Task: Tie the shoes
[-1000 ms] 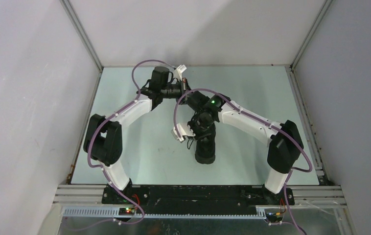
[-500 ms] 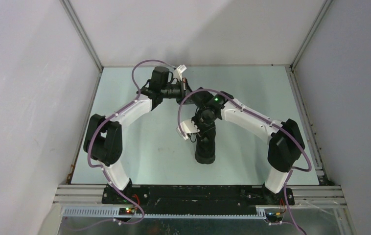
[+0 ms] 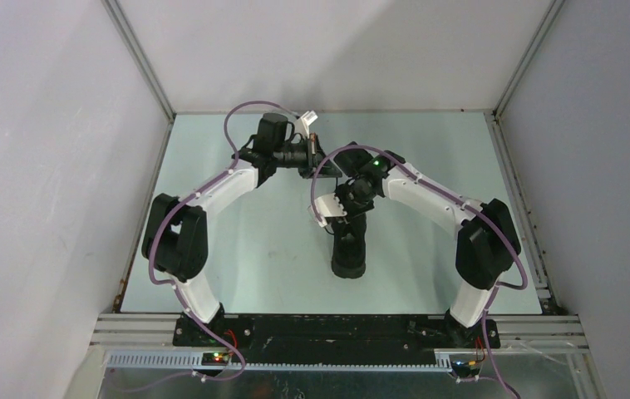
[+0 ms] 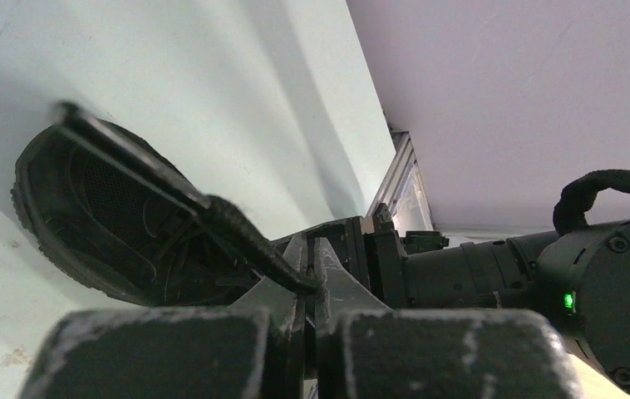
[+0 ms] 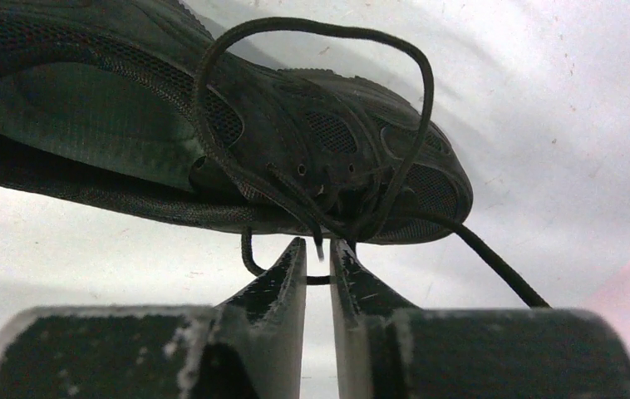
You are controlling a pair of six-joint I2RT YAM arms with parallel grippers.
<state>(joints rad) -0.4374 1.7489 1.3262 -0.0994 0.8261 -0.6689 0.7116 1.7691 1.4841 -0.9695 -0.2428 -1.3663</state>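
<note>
You'll find the shoe [image 3: 350, 252] just below centre of the top view, under the right wrist. Your left gripper [image 4: 310, 249] is pressed together, pinching a lace [image 4: 245, 237]. Your right gripper [image 5: 318, 246] stands slightly spread, with lace dangling in the gap, not clamped.

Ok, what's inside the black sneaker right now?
The right wrist view looks into the sneaker: only the grey-green insole and lining show, nothing loose. The taut lace pinched by the left gripper runs off past the toe, and the toe end is lost in shadow.
</note>
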